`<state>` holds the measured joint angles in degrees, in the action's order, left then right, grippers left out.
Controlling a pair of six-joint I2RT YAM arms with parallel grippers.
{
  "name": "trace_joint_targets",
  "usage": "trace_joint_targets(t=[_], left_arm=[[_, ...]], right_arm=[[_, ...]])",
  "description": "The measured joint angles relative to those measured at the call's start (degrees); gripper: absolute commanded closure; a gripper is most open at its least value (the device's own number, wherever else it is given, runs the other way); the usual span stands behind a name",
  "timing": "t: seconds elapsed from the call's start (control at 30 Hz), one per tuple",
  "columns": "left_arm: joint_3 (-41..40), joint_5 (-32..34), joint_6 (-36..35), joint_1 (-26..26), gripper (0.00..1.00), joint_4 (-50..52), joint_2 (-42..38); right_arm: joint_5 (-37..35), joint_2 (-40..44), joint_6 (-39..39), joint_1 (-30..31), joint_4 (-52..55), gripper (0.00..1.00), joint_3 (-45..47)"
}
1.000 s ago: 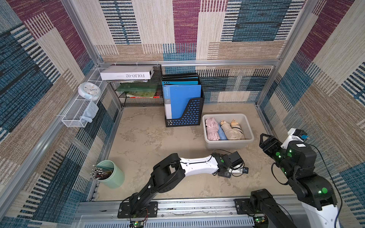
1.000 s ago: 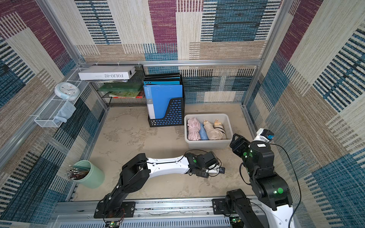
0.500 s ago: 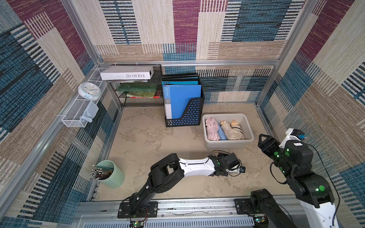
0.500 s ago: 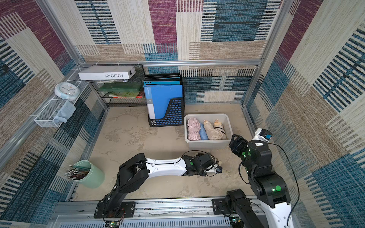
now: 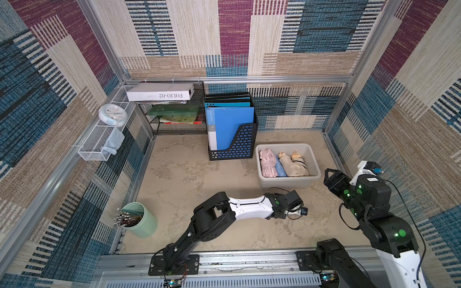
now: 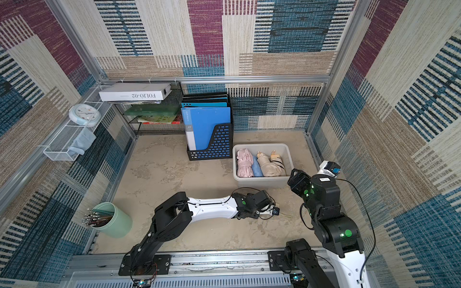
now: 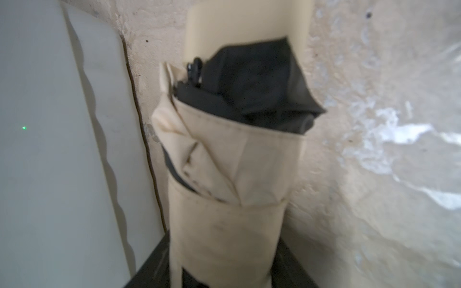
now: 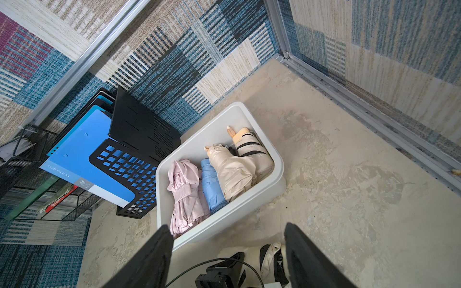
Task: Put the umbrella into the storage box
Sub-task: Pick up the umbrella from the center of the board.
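There is one storage box (image 5: 287, 183). Four folded umbrellas lie inside it: one pink umbrella (image 5: 267, 163), one blue umbrella (image 5: 280, 172), one beige umbrella (image 5: 290, 167) and a second beige umbrella (image 5: 301, 164). A fifth umbrella (image 7: 229, 199) lies on the floor just beside the box. One black file holder (image 5: 239, 144) stands next to the box. Well away from the box are one green cup (image 5: 146, 224), one clock (image 5: 112, 114) and one white wire basket (image 5: 94, 142).

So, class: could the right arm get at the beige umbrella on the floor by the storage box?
Probably not cleanly: the right claw hangs open nearby, but the left claw sits over the umbrella beside the storage box, leaving little free to grasp.
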<state>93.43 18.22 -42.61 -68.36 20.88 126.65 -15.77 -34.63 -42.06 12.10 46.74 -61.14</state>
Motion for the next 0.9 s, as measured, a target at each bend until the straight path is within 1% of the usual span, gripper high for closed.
trace_joint_targets(t=[0.07, 0.2, 0.33, 0.47, 0.57, 0.7, 0.9], left_arm=[[-0.11, -0.26, 0.24, 0.07, 0.64, 0.15, -0.22], [-1.33, -1.18, 1.42, 0.11, 0.81, 1.62, -1.99], [-3.85, -2.34, 3.41, 0.13, 0.91, 4.07, -4.98], [-7.89, -5.2, 6.8, 0.11, 0.94, 6.69, -10.14], [-11.32, -7.78, 10.99, 0.28, 0.95, 6.75, -15.34], [-17.2, -14.08, 19.58, 2.08, 0.95, 4.09, -23.12], [-27.08, -24.48, 35.28, 8.44, 0.95, -5.18, -33.75]], right_arm=[[0.0, -0.02, 0.0, 0.0, -0.33, 0.25, 0.22], [0.44, -0.04, 0.0, 0.0, -0.96, 0.25, 0.79], [0.61, -0.07, 0.0, 0.0, -1.29, 0.25, 1.18], [0.61, -0.07, 0.33, 0.0, -1.64, 0.25, 1.4], [1.01, -0.33, 0.81, -0.02, -2.03, 0.25, 1.55], [1.84, -1.29, 1.75, -0.04, -3.02, 0.25, 1.57], [6.03, -3.02, 4.83, -0.04, -5.38, 0.23, 1.49]])
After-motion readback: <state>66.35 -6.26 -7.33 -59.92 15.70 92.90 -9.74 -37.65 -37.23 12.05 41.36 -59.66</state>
